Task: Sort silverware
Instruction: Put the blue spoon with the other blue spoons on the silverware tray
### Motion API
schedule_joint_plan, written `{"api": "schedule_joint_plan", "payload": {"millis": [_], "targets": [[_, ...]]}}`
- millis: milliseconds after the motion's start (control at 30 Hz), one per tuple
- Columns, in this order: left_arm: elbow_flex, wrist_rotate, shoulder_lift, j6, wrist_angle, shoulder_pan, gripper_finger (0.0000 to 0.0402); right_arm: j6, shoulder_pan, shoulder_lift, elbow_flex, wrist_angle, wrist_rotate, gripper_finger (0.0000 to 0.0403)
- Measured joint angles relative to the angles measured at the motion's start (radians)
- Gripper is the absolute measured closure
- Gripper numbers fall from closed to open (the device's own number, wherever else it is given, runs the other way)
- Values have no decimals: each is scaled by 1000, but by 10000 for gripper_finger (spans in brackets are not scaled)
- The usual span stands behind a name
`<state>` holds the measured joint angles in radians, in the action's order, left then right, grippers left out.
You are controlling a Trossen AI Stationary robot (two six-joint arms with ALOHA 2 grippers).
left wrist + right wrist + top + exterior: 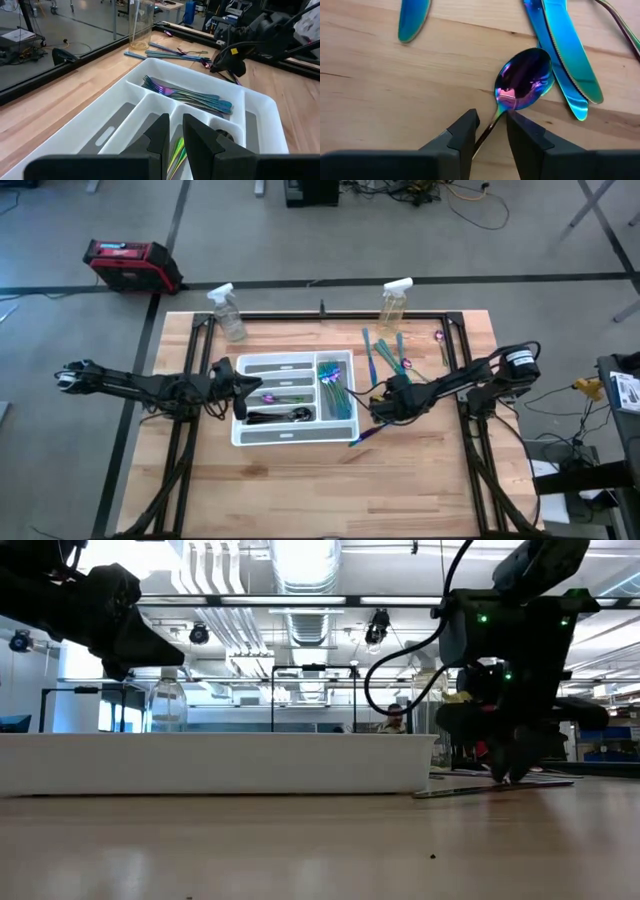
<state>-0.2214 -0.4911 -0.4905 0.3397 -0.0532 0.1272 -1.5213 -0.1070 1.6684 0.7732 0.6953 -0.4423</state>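
Note:
A white divided tray [262,365] sits mid-table. It holds teal-purple forks [190,95] in one compartment and dark utensils [285,416] in another. My right gripper [492,122] is down at the table just right of the tray and is closing on an iridescent purple-blue spoon [524,80]. Loose teal knives [565,50] lie flat on the wood beside the spoon. My left gripper [176,130] hovers above the tray's left part with its fingers shut. A green-yellow utensil [177,152] shows in the tray below the gap. My right gripper has the spoon's thin neck [499,111], just behind the bowl, between its two fingers. The fingers point down from above and lie across the handle. The spoon lies flat on the table, its handle [362,436] trailing toward the near edge.
Two clear spray bottles [228,312] [393,302] stand at the far edge. More slim utensils [385,352] lie on the wood beyond my right gripper, and a small one [441,340] lies near the right frame rail. The near half of the table [320,490] is bare wood.

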Motion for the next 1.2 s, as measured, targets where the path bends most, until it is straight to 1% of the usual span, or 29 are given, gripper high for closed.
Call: {"api": "schedule_joint_plan", "payload": {"millis": [267, 500, 633, 700, 867, 1033, 1200], "targets": [[0, 0, -1, 10, 7, 0, 363, 52, 9, 1, 7, -28, -12, 393], [0, 0, 0, 14, 8, 0, 363, 96, 9, 3, 7, -36, -29, 399], [-2, 0, 2, 14, 7, 0, 363, 168, 9, -9, 25, -16, -28, 401], [-10, 0, 2, 14, 7, 0, 363, 224, 12, -28, 41, -20, -12, 402], [-32, 0, 23, -10, 11, 0, 363, 396, 33, -98, 115, -21, -13, 402], [-52, 0, 68, -44, 10, 0, 363, 602, 56, -107, 240, -23, -9, 403], [-81, 0, 122, -74, 8, 0, 363, 834, 73, -75, 389, -67, 15, 403]]}}
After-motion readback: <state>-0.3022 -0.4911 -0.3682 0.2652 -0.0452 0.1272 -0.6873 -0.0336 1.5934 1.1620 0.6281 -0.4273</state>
